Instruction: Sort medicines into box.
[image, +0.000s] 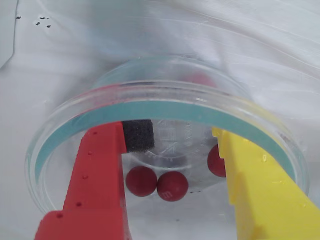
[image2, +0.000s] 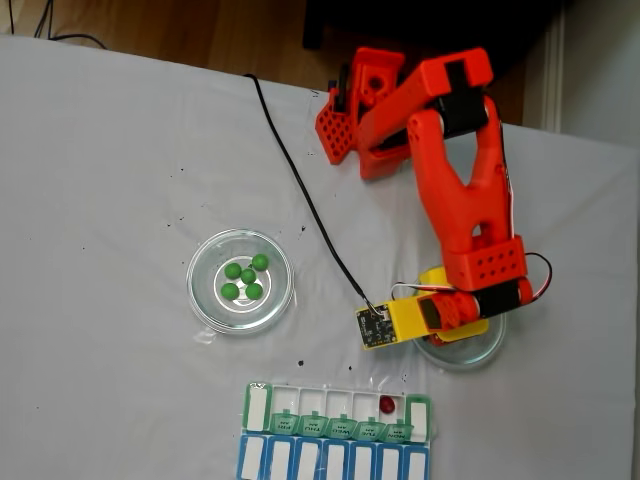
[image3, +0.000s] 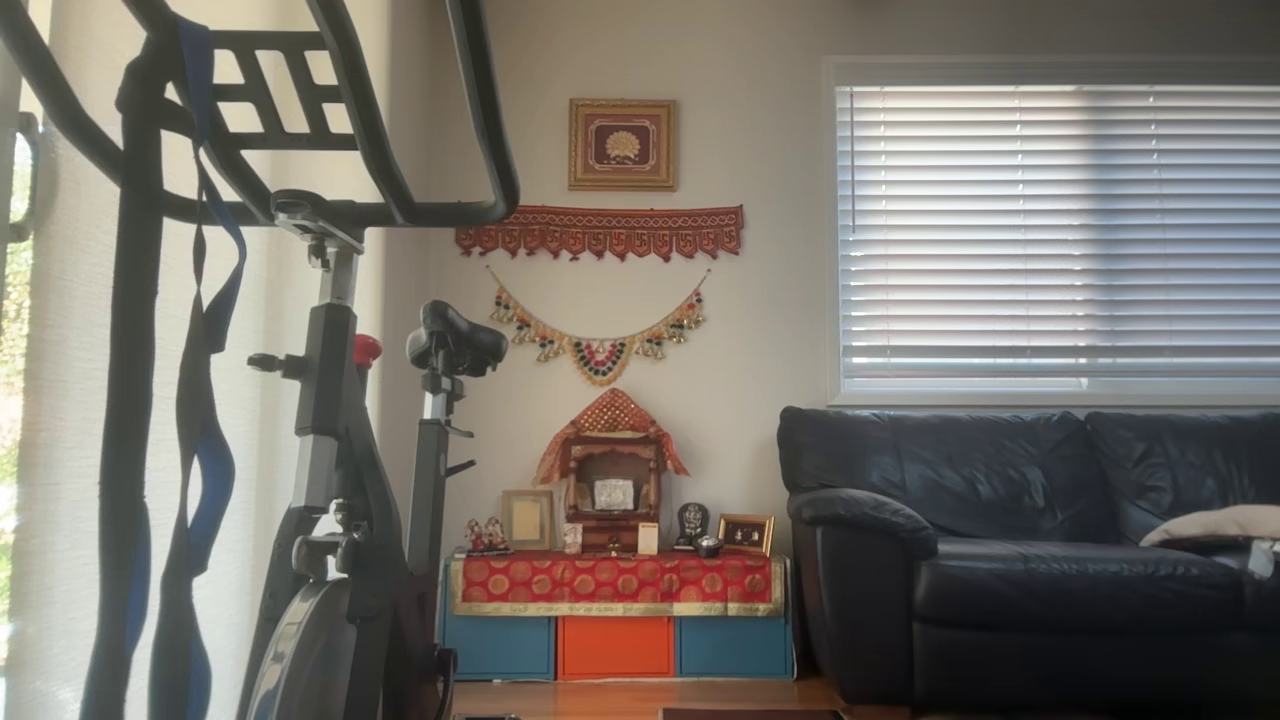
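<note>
Location: home living room. Indicators: black leather sofa (image3: 1030, 550), exercise bike (image3: 360, 480), wall-side shrine (image3: 612, 480), window blinds (image3: 1060, 235), wooden floor (image3: 640, 695).

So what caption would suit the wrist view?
Open gripper lowered into a glass dish, red balls lying between its fingers.

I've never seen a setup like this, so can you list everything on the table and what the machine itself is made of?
Green balls: five, in the left dish, fixed view.
Red balls: three clear in the wrist view inside the right dish; a fourth looks blurred behind its rim.
Red ball: one, in an open slot of the box.
Blue row: one, below the box.
Cable: black, across the white cloth.
Arm: orange-red.
End effector: red and yellow fingers, open, down in the right dish.
</note>
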